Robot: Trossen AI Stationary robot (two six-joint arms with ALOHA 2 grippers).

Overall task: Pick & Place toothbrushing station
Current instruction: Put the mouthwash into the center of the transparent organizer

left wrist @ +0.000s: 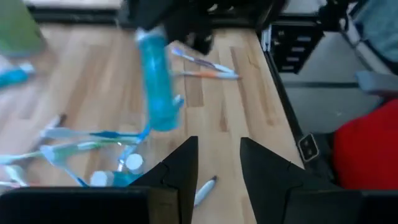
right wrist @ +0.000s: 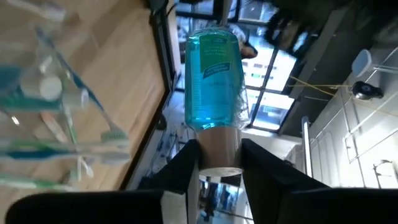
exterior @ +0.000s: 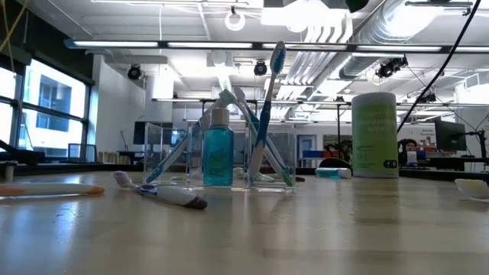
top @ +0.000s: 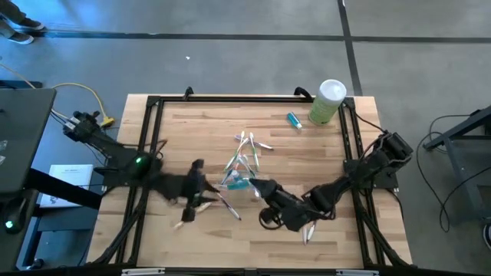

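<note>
The clear cup [top: 238, 172] stands mid-table with several pastel-and-white toothbrushes [exterior: 265, 114] leaning in it. It also shows in the left wrist view [left wrist: 93, 155] with white-capped tubes. My right gripper [top: 258, 188] is just right of the cup, shut on a teal-blue bottle [right wrist: 212, 78]. My left gripper [top: 198, 187] is just left of the cup, open and empty [left wrist: 217, 174]. The bottle [left wrist: 155, 81] shows ahead of it. A small blue tube [top: 294, 119] lies at the far right. My right gripper pinches the blue bottle's pale cap [right wrist: 214, 148] between its two fingers [right wrist: 186, 165]. The bottle's body sticks out past the fingertips, toward the cup and the table's left. In the left wrist view it shows over the tabletop with the dark gripper at its far end.
A tall pale-green canister with a white lid [top: 328, 101] stands at the far right corner. Loose toothbrushes lie near the front left [top: 189, 218], front right [top: 308, 233] and beyond the cup [top: 257, 142]. A black frame [top: 146, 138] rims the table.
</note>
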